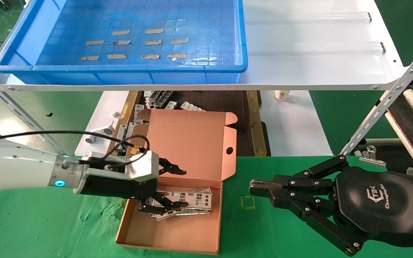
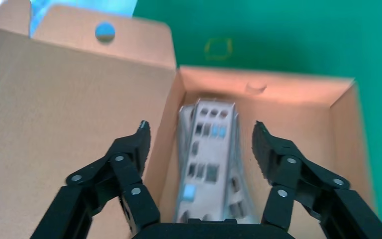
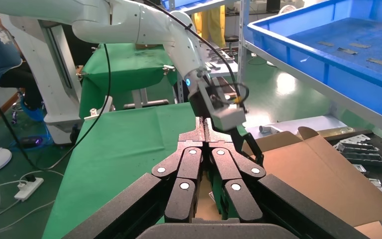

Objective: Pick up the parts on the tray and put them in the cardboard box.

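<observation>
Over the cardboard box (image 1: 177,229), left pincer (image 2: 199,149) spread wide above parts (image 2: 206,164); right pincer (image 1: 260,191) closed, empty.

Left pincer (image 2: 198,137) spread wide, parts (image 2: 209,159) inside cardboard box (image 2: 278,87) below

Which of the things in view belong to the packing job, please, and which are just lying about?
Job:
- parts, stacked in the cardboard box
- blue tray, holding only tape strips
- left end effector, open over the parts

Lying about:
- right end effector, shut, idle over the green cloth
- white shelf
- white pipe fitting
- paper cup
</observation>
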Tool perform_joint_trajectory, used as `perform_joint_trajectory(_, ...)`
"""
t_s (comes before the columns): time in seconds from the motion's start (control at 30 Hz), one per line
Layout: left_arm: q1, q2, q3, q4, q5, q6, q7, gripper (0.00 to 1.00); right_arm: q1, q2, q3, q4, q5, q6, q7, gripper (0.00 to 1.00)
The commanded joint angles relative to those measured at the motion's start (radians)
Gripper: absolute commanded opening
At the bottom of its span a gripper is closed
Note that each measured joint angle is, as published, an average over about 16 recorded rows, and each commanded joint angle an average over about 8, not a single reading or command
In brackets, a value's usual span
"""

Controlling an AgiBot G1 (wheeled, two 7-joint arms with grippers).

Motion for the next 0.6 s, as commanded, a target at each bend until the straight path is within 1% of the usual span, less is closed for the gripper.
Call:
perform_joint_trajectory(0.03, -0.004, -0.006, -0.006, 0.003, -0.013, 0.021, -0.012, 1.00, 0.000, 0.000, 0.000, 0.000, 0.000, 0.000, 0.000, 0.54)
perform_joint_trajectory(0.13, 0.015, -0.020, -0.032, -0.026, -0.027, 0.018, -0.032, 1.00, 0.000, 0.000, 0.000, 0.000, 0.000, 0.000, 0.000, 0.92)
perform_joint_trajectory(0.17, 0.023, -0.026, -0.043, -0.039, -0.034, 0.021, -0.041, 1.00, 0.000, 0.000, 0.000, 0.000, 0.000, 0.000, 0.000, 1.00)
perform_joint_trajectory(0.6, 0.125, -0.112, -0.181, -0.205, -0.126, 0.057, -0.149, 1.00, 0.000, 0.000, 0.000, 0.000, 0.000, 0.000, 0.000, 1.00)
